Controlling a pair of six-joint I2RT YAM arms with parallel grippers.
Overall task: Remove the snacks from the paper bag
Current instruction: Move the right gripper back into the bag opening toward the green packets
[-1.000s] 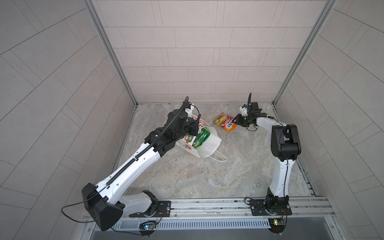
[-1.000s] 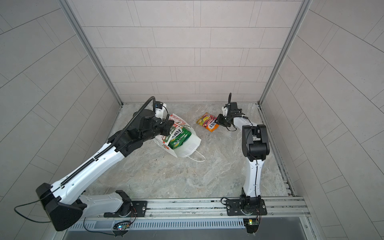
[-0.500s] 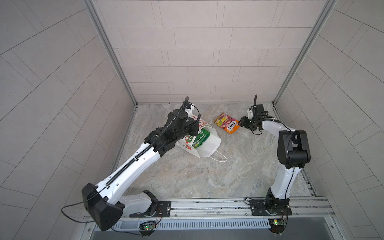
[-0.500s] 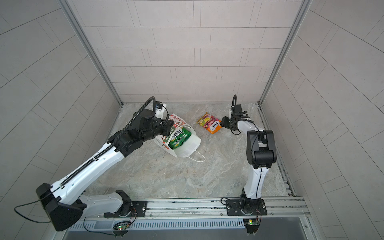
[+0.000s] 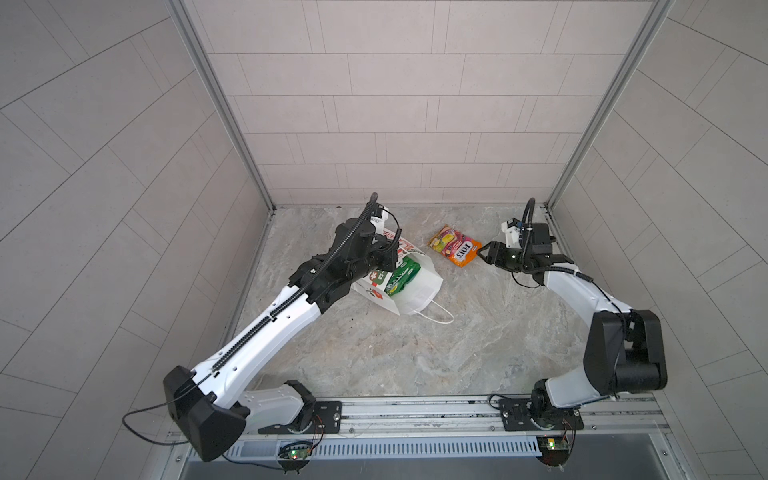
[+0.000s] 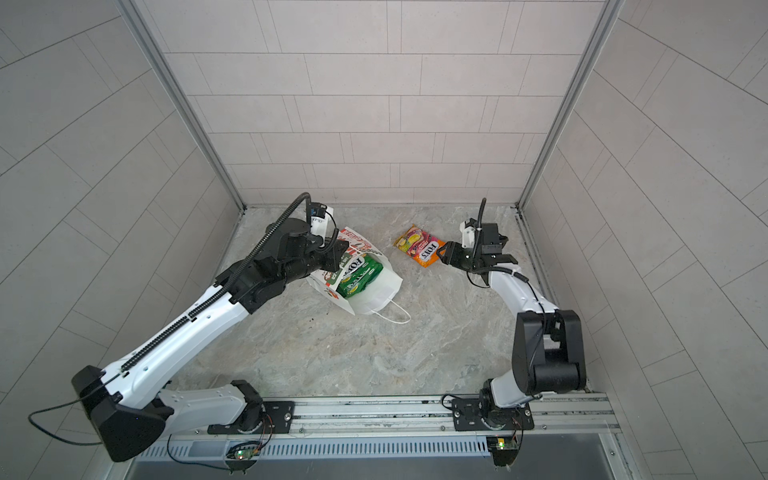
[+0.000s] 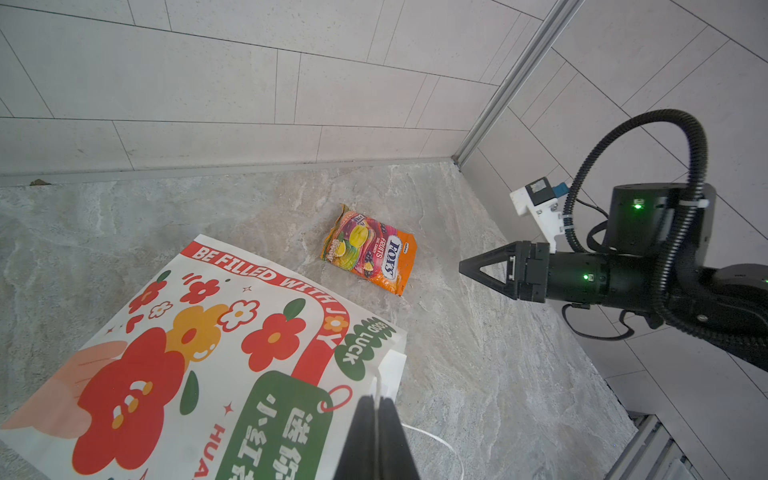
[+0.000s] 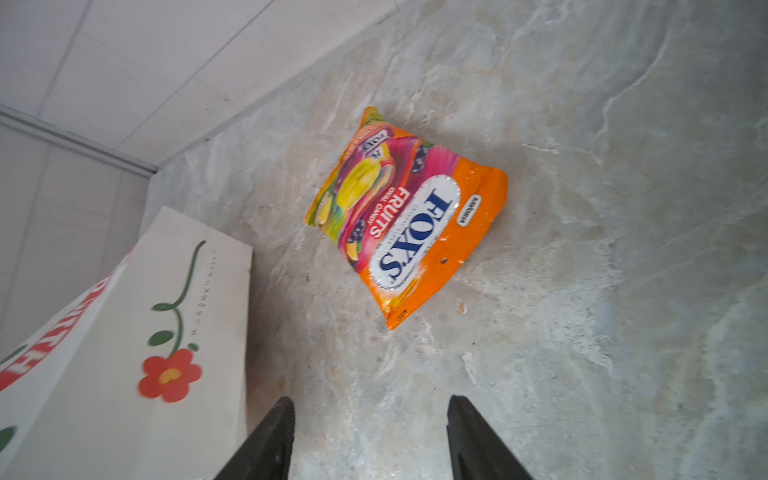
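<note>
1. The bag (image 5: 420, 291) (image 6: 384, 286) lies on its side on the table (image 5: 415, 357), left of centre in both top views. Its flowered face is turned up in the left wrist view (image 7: 166, 332).
2. We see green pouches (image 5: 402, 277) (image 6: 359, 274) inside the bag's open mouth, not yet out.
3. The left gripper (image 7: 377, 399) is pinched tight. A thin white string from the bag's rim runs in between its fingers, so we read it as gripping the bag by one handle.
4. The other handle (image 5: 436, 316) (image 6: 392, 316) lies loose on the table beside the mouth.
5. The orange pouch (image 5: 457, 248) (image 6: 420, 249) (image 8: 407, 216) lies flat on the table, label up. It is right of the bag and apart from it, near the back wall.
6. The right gripper (image 5: 482, 251) (image 6: 442, 253) (image 8: 368, 400) has its fingers spread with nothing between them. It sits low over the table, pointing at the orange pouch.
7. Its tips are just beside the pouch's near edge in both top views. The right wrist view shows bare table between them, so it is not touching.
8. The left wrist view shows the same: the right gripper (image 7: 463, 268) is to one side of the orange pouch (image 7: 370, 249), with a gap between.
</note>
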